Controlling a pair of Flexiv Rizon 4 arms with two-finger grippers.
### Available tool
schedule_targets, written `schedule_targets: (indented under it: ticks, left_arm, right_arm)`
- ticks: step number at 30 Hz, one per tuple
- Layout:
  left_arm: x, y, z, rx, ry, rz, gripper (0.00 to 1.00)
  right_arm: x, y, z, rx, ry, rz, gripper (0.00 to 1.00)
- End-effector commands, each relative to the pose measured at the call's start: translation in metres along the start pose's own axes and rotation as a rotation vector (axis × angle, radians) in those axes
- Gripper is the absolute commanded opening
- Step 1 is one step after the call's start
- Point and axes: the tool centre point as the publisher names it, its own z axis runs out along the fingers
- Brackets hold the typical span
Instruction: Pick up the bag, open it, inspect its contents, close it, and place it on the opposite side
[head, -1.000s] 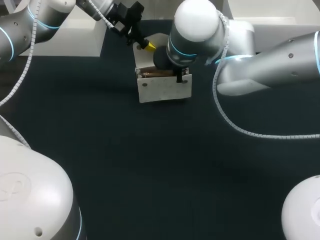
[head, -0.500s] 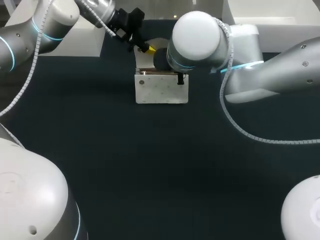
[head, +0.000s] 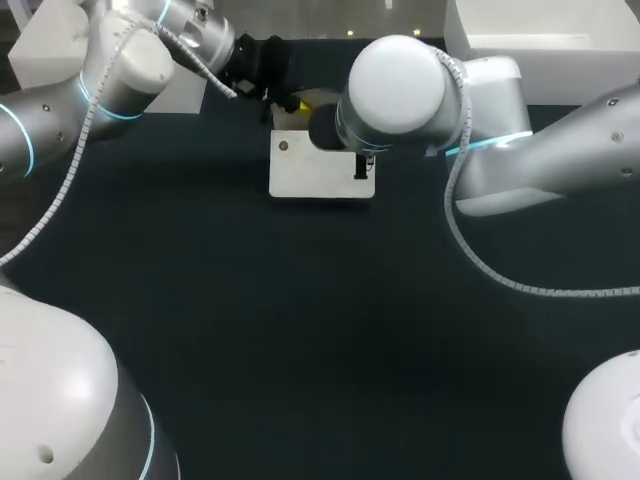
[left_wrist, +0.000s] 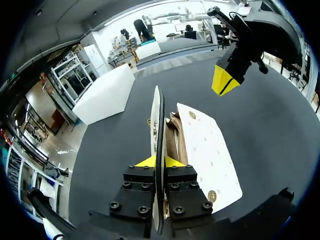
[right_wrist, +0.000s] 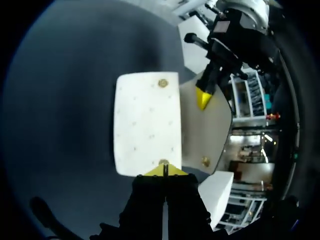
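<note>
With left gripper (left_wrist: 152, 161) clamped on bag (head: 318, 180) flap (left_wrist: 156, 115) and right gripper (right_wrist: 164, 171) clamped on front panel (right_wrist: 147, 120), move both sides evenly; align snaps (right_wrist: 162, 83).

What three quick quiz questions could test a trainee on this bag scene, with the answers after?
1. True or false: the left fingers are shut on a thin edge of the white bag.
2. Between the bag's walls shows: A something brown, B a green bottle, C a red cloth?
3. Fill in: the right fingers hold their yellow tips ____ (together or apart).
Key: 1 true; 2 A; 3 together.
</note>
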Motion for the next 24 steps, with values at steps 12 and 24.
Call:
schedule_targets:
  ticks: [12,24]
  left_arm:
    - [0.005,0.029,0.021,0.024,-0.183,0.048,0.00]
    - [0.005,0.029,0.021,0.024,-0.183,0.048,0.00]
  right_arm:
    - [0.031,-0.005,0.007,-0.037,0.013,0.118,0.00]
    - [0.033,-0.005,0.012,-0.023,0.049,0.155,0.00]
